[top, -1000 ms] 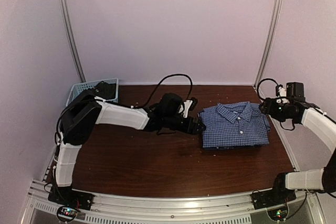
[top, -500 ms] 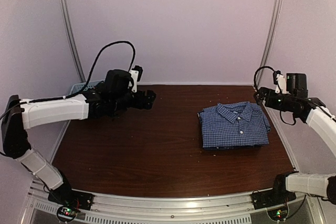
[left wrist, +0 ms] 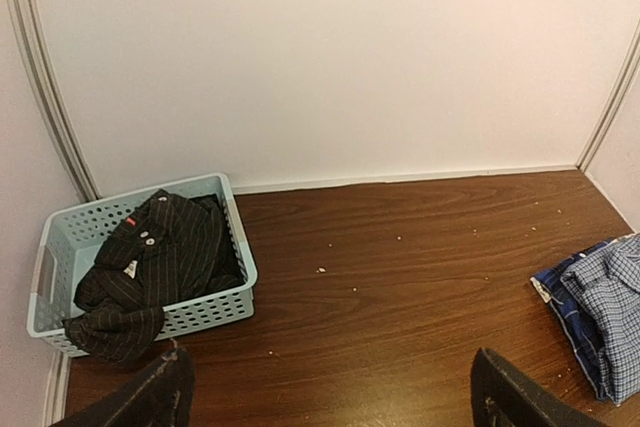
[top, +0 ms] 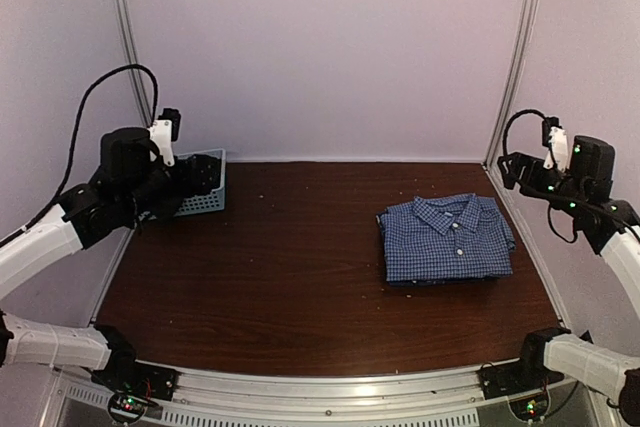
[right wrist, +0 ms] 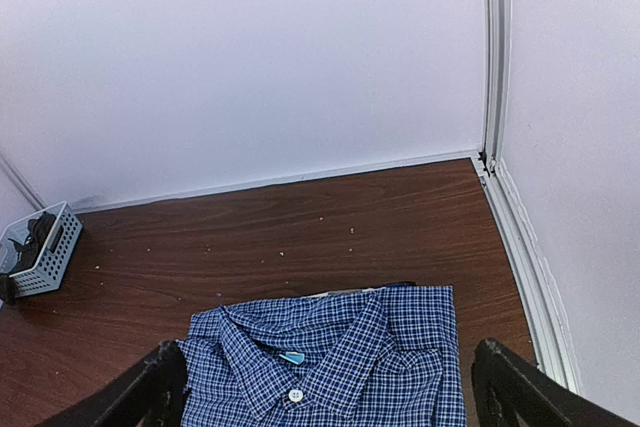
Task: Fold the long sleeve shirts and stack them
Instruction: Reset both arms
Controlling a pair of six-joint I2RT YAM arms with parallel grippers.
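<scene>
A blue fine-check shirt (top: 447,237) lies folded, collar toward the back wall, on the right of the table; the right wrist view shows its collar and a white button (right wrist: 340,357). A darker blue layer (left wrist: 563,304) peeks out under it. A dark thin-striped shirt (left wrist: 155,257) lies crumpled in the light blue basket (left wrist: 205,312). My left gripper (top: 203,176) hangs open at the far left, above the basket. My right gripper (top: 512,169) is open, raised behind the folded shirt's right corner. Neither holds anything.
The basket (top: 204,204) sits in the back left corner, partly hidden by the left arm. Metal frame posts (top: 513,57) stand at both back corners and a rail (right wrist: 520,247) runs along the table's right edge. Small crumbs dot the brown tabletop (left wrist: 400,267).
The left arm has swung back from beside the folded shirt to the far left over the basket. The right gripper has risen and drawn back. Both jaws have spread wider.
</scene>
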